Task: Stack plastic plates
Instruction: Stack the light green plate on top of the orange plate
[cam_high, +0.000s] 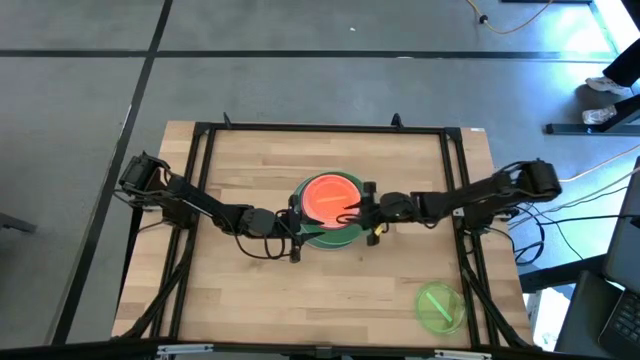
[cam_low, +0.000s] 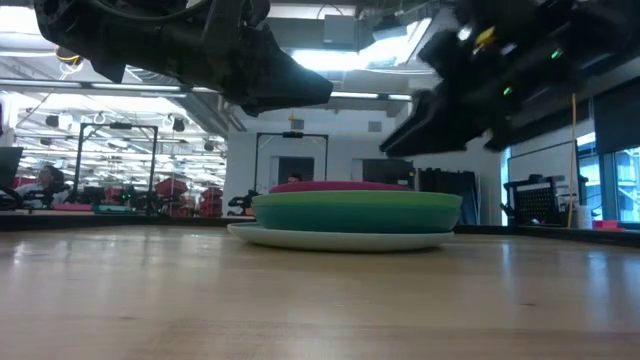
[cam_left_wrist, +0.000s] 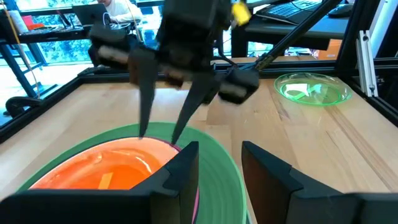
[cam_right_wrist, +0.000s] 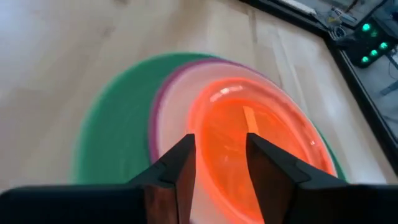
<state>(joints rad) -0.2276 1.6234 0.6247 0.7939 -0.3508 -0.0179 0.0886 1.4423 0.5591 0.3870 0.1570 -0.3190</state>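
Note:
A stack of plastic plates (cam_high: 331, 208) sits at the table's middle, resting on a pale bottom plate (cam_low: 340, 240). Teal (cam_low: 355, 215), green and magenta (cam_low: 330, 185) plates lie above it, and an orange plate (cam_right_wrist: 249, 124) is on top. A lime plate (cam_high: 440, 305) lies alone near the near right corner. My right gripper (cam_right_wrist: 221, 162) is open and hovers over the orange plate's right part. My left gripper (cam_left_wrist: 221, 168) is open at the stack's near left rim. In the low view both grippers stand clear above the stack.
Black frame rails (cam_high: 200, 200) run along the table's left, right and far sides. Bare wood (cam_high: 330, 300) lies between the stack and the near edge. Cables and equipment stand on the floor to the right of the table.

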